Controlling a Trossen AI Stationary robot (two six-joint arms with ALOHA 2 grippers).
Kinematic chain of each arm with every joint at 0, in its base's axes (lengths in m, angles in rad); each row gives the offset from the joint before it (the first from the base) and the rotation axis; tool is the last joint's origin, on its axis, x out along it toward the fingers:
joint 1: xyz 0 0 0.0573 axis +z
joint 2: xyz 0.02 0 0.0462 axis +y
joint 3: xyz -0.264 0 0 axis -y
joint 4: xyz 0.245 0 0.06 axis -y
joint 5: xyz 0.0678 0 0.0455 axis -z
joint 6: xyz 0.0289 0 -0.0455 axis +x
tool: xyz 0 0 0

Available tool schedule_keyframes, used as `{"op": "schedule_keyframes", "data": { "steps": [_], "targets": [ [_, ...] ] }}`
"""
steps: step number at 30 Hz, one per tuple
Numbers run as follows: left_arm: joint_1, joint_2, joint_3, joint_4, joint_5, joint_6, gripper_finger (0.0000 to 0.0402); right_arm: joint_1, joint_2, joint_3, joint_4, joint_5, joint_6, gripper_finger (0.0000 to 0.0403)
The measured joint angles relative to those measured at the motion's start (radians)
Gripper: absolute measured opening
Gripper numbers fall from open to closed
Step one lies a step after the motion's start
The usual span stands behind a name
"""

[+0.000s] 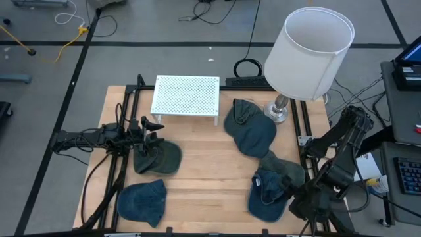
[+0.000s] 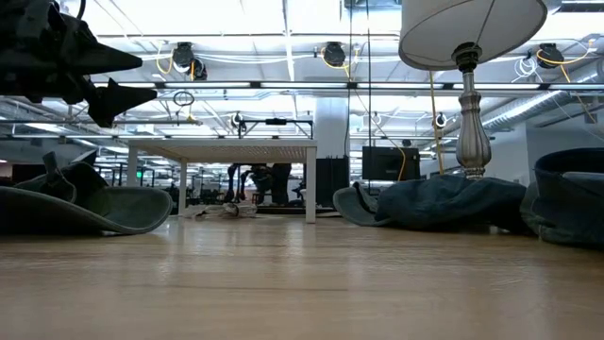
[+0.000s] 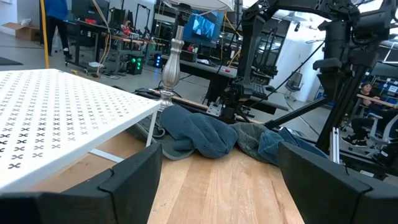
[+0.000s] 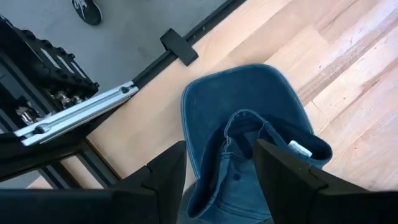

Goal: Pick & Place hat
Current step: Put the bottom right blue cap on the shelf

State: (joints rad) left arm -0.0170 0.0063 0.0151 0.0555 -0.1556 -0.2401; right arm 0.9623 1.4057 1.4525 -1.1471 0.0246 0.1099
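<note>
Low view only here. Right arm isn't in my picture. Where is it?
Observer: The right claw is over a blue hat at the table's front right corner, close to the edge.
Operator: Left claw carrying anything?
Observer: No. The left wrist view shows the left claw open with nothing between its fingers, facing across the table toward the hats near the lamp.
Operator: Any hat on the left I can't see?
Observer: Yes. From above, a second blue hat lies at the front left, nearer the front edge than the olive hat beside the left claw.
</note>
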Motion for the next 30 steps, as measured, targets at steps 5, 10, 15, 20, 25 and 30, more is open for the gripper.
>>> {"op": "schedule_keyframes", "data": {
  "steps": [5, 10, 15, 20, 25, 30],
  "targets": [
    [0.0, 0.0, 0.0, 0.0, 0.0, 0.0, 0.0324, 0.001, 0.065, -0.035, 0.015, 0.0, 0.001, 0.0178],
    [0.0, 0.0, 0.0, 0.0, 0.0, 0.0, 0.0324, 0.009, 0.121, -0.066, 0.054, -0.002, 0.001, 0.0178],
    [0.0, 0.0, 0.0, 0.0, 0.0, 0.0, 0.0324, 0.008, 0.157, -0.101, 0.115, -0.003, 0.053, 0.0178],
    [0.0, 0.0, 0.0, 0.0, 0.001, 0.0, 0.0324, 0.01, 0.192, -0.128, 0.191, -0.033, 0.08, 0.0178],
    [0.0, 0.0, 0.0, 0.0, 0.001, 0.0, 0.0324, 0.025, 0.23, -0.132, 0.215, -0.053, 0.065, 0.0178],
    [0.0, 0.0, 0.0, 0.0, 0.001, 0.0, 0.0324, 0.049, 0.27, -0.132, 0.225, -0.053, 0.061, 0.0178]
  ]
}}
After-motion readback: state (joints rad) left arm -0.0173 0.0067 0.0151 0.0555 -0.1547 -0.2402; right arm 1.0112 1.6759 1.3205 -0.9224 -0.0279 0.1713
